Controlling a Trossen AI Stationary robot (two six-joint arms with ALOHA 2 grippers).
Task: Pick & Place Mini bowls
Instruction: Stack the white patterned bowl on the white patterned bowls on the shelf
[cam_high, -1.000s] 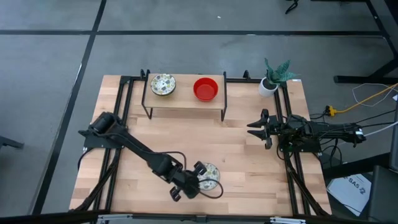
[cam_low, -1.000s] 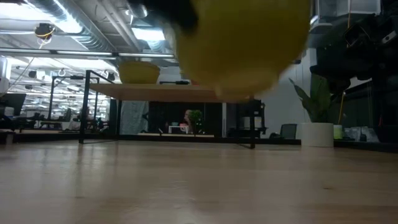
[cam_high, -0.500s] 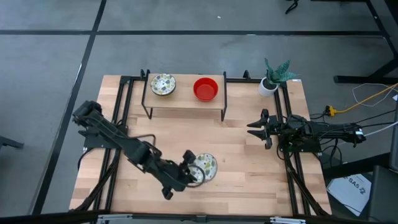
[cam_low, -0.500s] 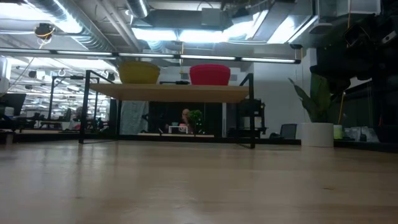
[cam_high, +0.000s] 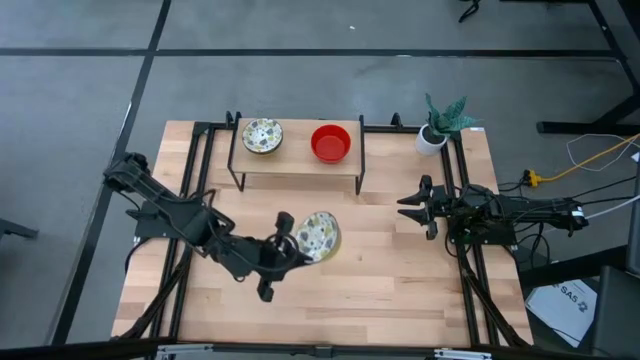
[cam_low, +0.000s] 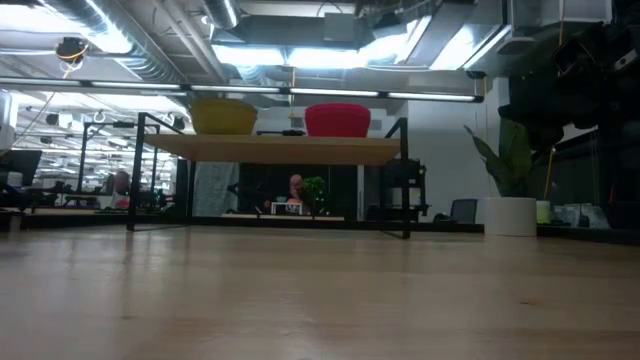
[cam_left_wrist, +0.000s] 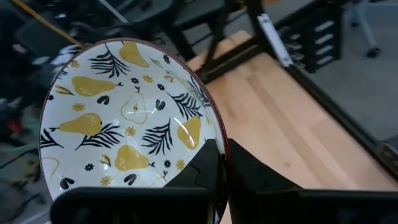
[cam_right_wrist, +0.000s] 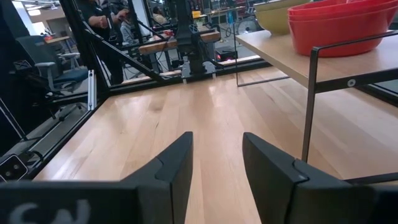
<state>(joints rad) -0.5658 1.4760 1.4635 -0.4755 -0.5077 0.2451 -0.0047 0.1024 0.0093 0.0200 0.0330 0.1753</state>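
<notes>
Left claw (cam_high: 300, 248), clamped shut on the rim of 1 patterned bowl (cam_high: 318, 236), holds it tilted above mid-bench (cam_high: 400, 270) — the shelf (cam_high: 296, 160) with 2 bowls lies beyond it. Right claw (cam_high: 408, 206) waits part-open, empty, nearer the shelf's red bowl (cam_high: 331, 143).

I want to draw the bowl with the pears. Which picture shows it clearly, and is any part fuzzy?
Left wrist view: the pear-patterned bowl is sharp and a pale glare streak crosses its inside, while the room behind its rim is blurred. High view: the same bowl is small, its pattern only speckles. Low view: bright ceiling lights glare, and this bowl doesn't show.
</notes>
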